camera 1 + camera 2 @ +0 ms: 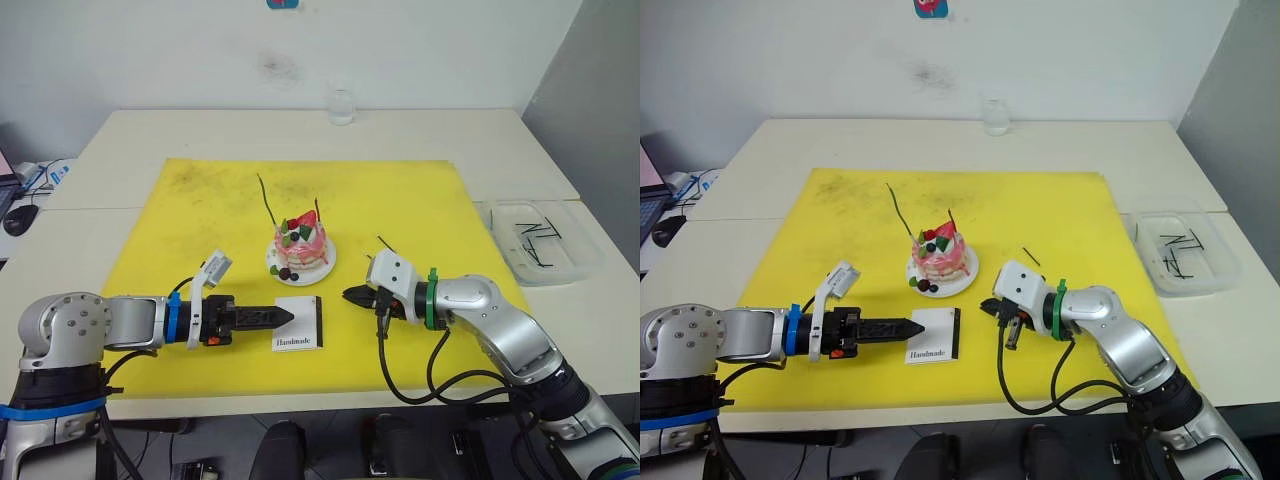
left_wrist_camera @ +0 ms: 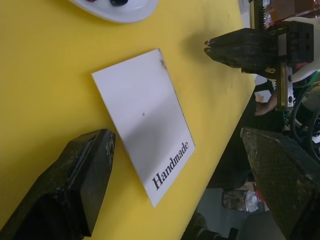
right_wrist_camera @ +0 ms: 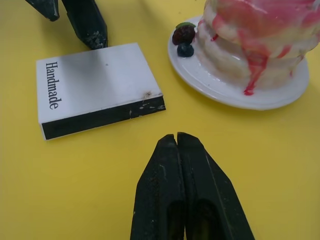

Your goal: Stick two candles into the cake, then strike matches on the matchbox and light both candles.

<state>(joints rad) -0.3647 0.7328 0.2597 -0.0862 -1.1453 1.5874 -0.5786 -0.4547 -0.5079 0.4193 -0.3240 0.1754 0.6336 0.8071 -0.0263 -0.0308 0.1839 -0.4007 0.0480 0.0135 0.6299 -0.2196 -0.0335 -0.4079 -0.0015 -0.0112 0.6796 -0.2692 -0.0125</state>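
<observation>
Two candles [image 1: 267,200] stand in the cake [image 1: 301,246]; left gripper [image 1: 284,316], fingers apart, reaches for the matchbox [image 1: 299,322] while right gripper [image 1: 350,295], clenched and seemingly empty, faces its black strip.

matchbox [image 3: 95,82]: matt white card, scuffed black strip | cake [image 3: 260,40]: glossy pink glaze on smooth white plate [image 3: 235,92] | mat [image 1: 200,215]: matt yellow, smudged at 11 o'clock | right gripper [image 3: 177,142]: rough black jaws | desk [image 1: 130,140]: smooth cream | tray [image 1: 590,260]: clear plastic
</observation>
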